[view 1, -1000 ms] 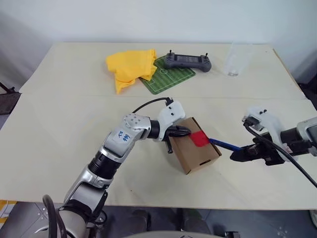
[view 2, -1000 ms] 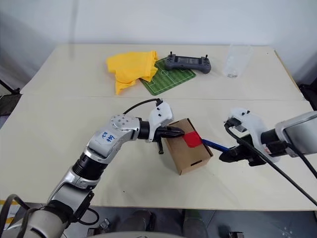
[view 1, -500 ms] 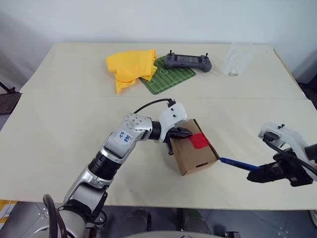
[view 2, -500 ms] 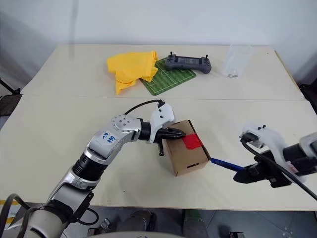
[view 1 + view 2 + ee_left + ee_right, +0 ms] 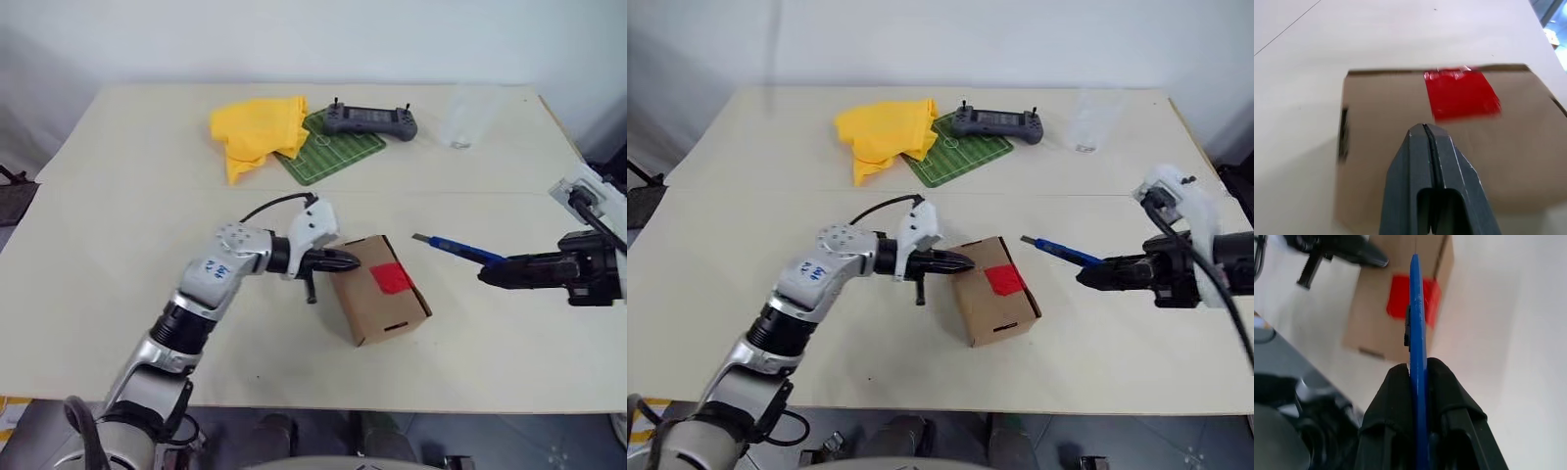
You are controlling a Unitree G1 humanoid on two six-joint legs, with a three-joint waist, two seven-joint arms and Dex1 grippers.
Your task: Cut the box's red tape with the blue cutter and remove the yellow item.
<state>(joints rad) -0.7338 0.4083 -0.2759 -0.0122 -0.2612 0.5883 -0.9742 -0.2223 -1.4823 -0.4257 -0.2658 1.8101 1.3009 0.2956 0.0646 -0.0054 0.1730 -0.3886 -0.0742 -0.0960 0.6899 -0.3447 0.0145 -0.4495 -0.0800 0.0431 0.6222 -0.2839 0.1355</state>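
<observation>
Since the earlier frame the right tool [image 5: 490,278], clamped on the blue cutter [image 5: 458,249], has lifted away to the right of frame, blade clear of the box [image 5: 380,302] at centre, whose red tape [image 5: 393,278] faces up while the closed left tool [image 5: 353,260] braces its edge.

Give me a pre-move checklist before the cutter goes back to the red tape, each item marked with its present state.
1. blue cutter clamped in the right gripper: ok.
2. Cutter tip aimed toward the box: ok, but it hangs apart from the box.
3. left gripper bracing the box, jaws shut: tips sit at the box's edge; contact cannot tell.
4. red tape facing up and unobstructed: ok.
5. Tape cut through: cannot tell.
6. Box flaps open for the yellow item: not ok, the box looks closed.
</observation>
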